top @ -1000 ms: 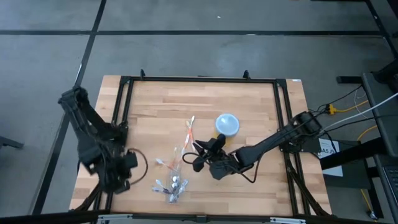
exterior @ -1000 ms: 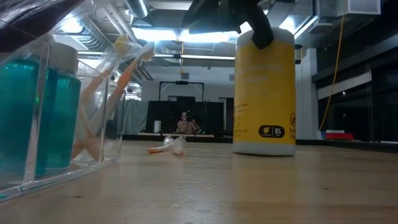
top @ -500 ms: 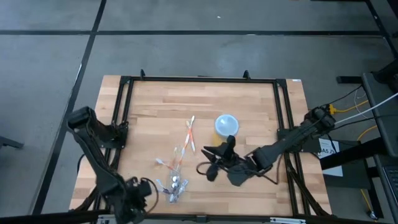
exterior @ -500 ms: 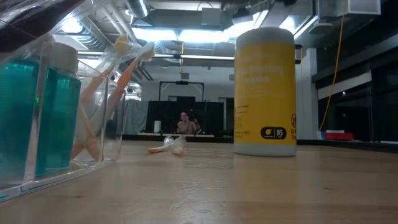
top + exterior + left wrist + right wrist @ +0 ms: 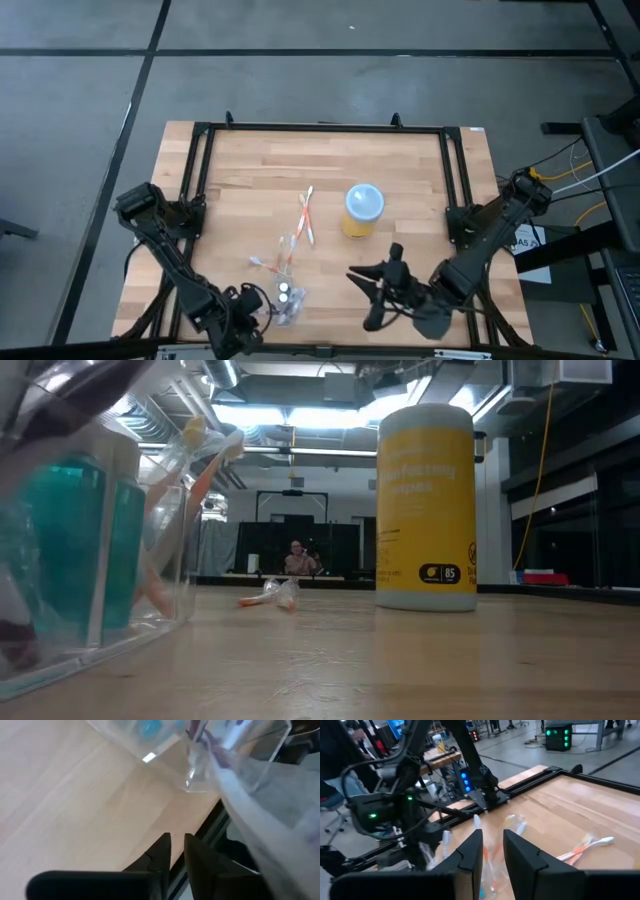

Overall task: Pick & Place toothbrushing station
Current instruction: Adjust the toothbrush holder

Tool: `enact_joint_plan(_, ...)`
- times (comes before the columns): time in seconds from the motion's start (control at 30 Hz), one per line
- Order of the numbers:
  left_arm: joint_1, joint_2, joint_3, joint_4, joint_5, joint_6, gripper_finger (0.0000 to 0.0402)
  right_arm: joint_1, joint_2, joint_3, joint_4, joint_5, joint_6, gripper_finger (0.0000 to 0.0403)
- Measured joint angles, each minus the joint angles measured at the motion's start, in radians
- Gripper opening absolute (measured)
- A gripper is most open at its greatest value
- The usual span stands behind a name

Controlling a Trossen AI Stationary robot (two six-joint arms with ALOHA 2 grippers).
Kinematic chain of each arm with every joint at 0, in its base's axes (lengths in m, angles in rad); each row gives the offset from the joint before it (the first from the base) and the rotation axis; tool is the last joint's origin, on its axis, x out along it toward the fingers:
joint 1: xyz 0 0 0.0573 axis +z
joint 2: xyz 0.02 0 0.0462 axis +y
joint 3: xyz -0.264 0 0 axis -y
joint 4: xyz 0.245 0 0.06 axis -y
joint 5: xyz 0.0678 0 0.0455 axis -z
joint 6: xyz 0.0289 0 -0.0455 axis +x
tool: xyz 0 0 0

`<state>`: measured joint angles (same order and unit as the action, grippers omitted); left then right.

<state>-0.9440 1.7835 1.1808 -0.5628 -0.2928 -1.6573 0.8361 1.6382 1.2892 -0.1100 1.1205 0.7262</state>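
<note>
Left claw (image 5: 262,312) sits at the lower left of the high view, just beside the clear plastic box (image 5: 285,300) at the front edge of the tabletop (image 5: 420,190). In the left wrist view its two dark fingers (image 5: 161,851) stand close together with only a thin gap, and nothing is between them. Right claw (image 5: 372,298) is raised at the lower centre-right, its fingers slightly apart and holding nothing. Teal bottles (image 5: 80,550) stand inside the box, with toothbrushes leaning beside them. More toothbrushes (image 5: 305,215) lie crossed near the middle. Right of them stands the yellow canister (image 5: 362,208), upright.
</note>
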Motion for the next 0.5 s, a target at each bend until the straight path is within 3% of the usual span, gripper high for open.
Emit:
enact_joint_plan(0.27, 0.048, 0.0, 0.0, 0.138, -0.004, 0.097, 0.002, 0.028, 0.0, 0.0, 0.009, 0.035, -0.001, 0.0079)
enact_joint_plan(0.5, 0.087, -0.001, 0.0, 0.145, 0.013, 0.15, 0.0017, 0.028, 0.0, 0.0, 0.013, 0.035, -0.001, 0.0079)
